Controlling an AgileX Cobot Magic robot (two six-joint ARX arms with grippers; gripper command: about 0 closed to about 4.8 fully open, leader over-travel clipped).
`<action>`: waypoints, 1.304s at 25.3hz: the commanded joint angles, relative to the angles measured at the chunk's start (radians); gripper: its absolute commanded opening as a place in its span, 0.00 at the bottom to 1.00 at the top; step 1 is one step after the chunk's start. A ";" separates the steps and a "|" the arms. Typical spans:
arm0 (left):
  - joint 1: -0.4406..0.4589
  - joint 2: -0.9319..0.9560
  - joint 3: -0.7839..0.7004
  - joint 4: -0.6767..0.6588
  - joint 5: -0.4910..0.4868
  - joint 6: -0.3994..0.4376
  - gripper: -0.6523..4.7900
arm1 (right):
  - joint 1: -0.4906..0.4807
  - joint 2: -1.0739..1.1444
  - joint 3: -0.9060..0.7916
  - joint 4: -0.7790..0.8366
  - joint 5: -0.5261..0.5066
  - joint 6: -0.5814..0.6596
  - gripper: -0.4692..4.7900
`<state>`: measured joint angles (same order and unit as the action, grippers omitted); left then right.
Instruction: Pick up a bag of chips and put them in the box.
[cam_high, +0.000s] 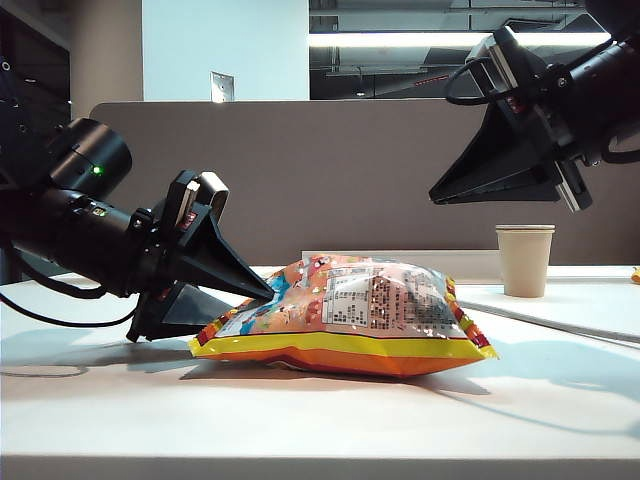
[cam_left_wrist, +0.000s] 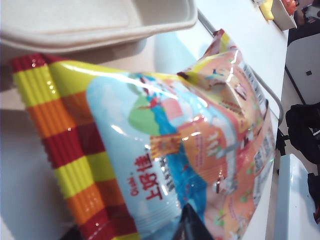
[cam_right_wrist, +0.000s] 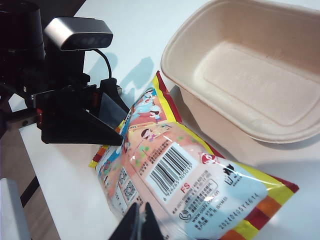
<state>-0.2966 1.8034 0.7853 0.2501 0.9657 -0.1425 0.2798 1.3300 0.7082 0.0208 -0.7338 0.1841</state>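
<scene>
Exterior view puts the left gripper (cam_high: 255, 300) low at the bag's (cam_high: 350, 315) left end, one finger laid over the top of the bag's corner and the other under it near the table (cam_high: 300, 420), jaws narrowed around that end; whether they have pinched the film yet I cannot tell. The bag lies flat on the table with its long axis running left to right across this view, so its nearer short end points straight at the left gripper. High on the right, the right gripper (cam_high: 445, 195) hangs well above the table and clear of everything, and in its own wrist view the fingertips (cam_right_wrist: 137, 225) sit pressed together, holding nothing. That view also shows the box (cam_right_wrist: 280, 125) just beside the bag, its rim next to the bag's striped edge, on the side away from the exterior camera. Left wrist view confirms it: box (cam_left_wrist: 165, 22) rim beyond the bag (cam_left_wrist: 175, 150), bag filling the frame. Left arm is plainly the nearer one; the carry should be a short lift and a shift sideways across the bag's width into the box, which looks a tight fit lengthwise
</scene>
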 joint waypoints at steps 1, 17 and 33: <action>-0.002 -0.002 0.000 0.035 0.048 0.010 0.39 | 0.002 -0.003 0.005 0.014 -0.001 -0.005 0.11; -0.002 -0.022 0.000 0.115 0.138 -0.057 0.20 | 0.002 0.000 0.005 0.014 0.003 -0.006 0.11; -0.002 -0.122 0.000 0.250 0.158 -0.173 0.11 | 0.002 0.000 0.005 0.013 0.002 -0.024 0.11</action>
<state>-0.2966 1.6863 0.7849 0.4606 1.1122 -0.2947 0.2798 1.3334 0.7082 0.0204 -0.7280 0.1680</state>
